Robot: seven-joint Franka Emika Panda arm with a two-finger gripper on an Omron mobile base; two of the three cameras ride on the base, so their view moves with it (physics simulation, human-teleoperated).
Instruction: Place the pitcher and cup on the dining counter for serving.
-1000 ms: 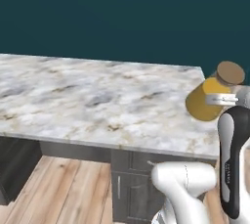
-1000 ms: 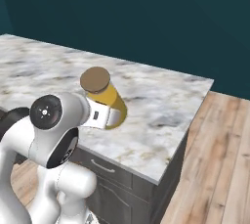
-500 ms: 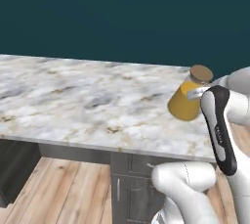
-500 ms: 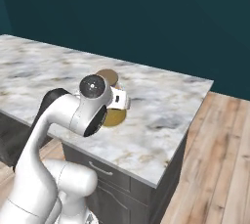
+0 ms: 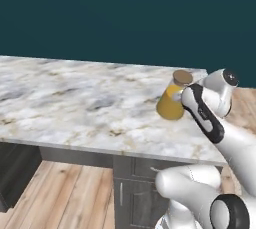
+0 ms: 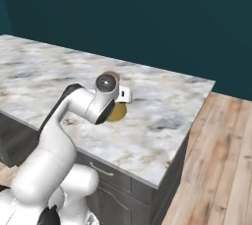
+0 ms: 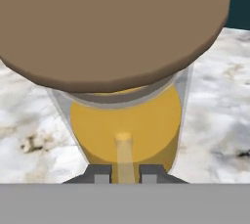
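The pincer (image 7: 125, 173) is closed on the pitcher (image 5: 171, 104). The pitcher sits tilted near the right end of the desk (image 5: 75, 108), lid (image 7: 112, 27) toward the robot's arm.

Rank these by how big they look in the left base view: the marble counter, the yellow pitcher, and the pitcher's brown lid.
1. The dining counter, by far the largest.
2. The pitcher, partly hidden behind the robot's arm.
3. Its lid, the smallest.
The pitcher and lid sit equally far from the camera, so nearness does not upset the order.
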